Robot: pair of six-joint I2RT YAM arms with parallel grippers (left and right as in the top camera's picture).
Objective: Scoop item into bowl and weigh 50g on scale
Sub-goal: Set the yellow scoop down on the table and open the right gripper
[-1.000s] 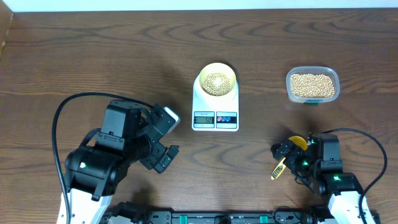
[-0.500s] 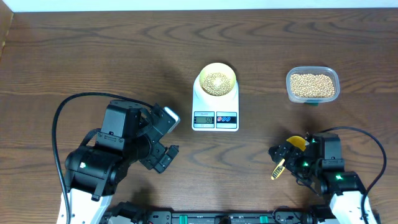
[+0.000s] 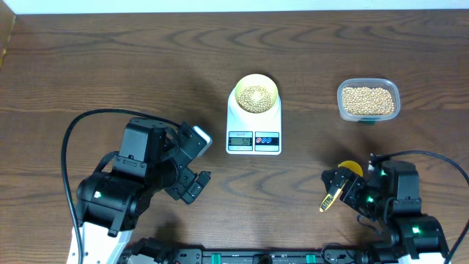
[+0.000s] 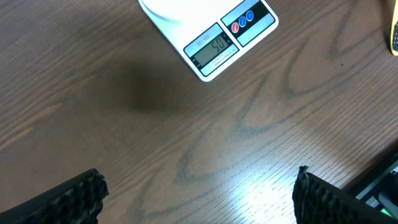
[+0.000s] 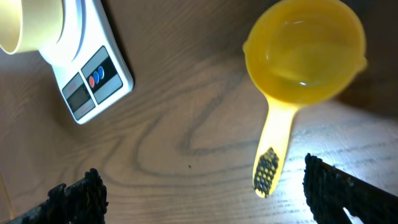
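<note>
Beans [image 3: 254, 96] sit heaped in the pale cream bowl [image 3: 237, 88], and the bowl stands on the round back part of the white scale [image 3: 253, 125]. The scale is about midway between the bench's left and right edges, its front facing my edge. On that front strip are the small display [image 4: 214, 48], which in my left wrist view reads 50, and beside it a red button and two blue ones. The bench [image 3: 110, 66] is dark brown wood grain.

My left tool [image 3: 196, 186] hangs over the bench on the near left side, well apart from the scale's front left corner. It is released: its two ridged black fingers [image 4: 71, 199] stand wide at the bottom corners of the left wrist view, with only bare wood between them. It grips nothing.

My right tool [image 5: 205, 199] is over the near right part of the bench, and it too is released, jaws spread wide, nothing clenched. The yellow scoop [image 5: 303, 56] lies on the wood under it. Its round cup is empty and faces up. Its handle runs back toward my edge, and the dark textured end lies between my fingers but touches neither of them.

A clear rectangular tub [image 3: 340, 92] with rounded corners stands toward the far right of the bench, level with the bowl and well apart from the scale. More of the same tan beans cover its bottom.
</note>
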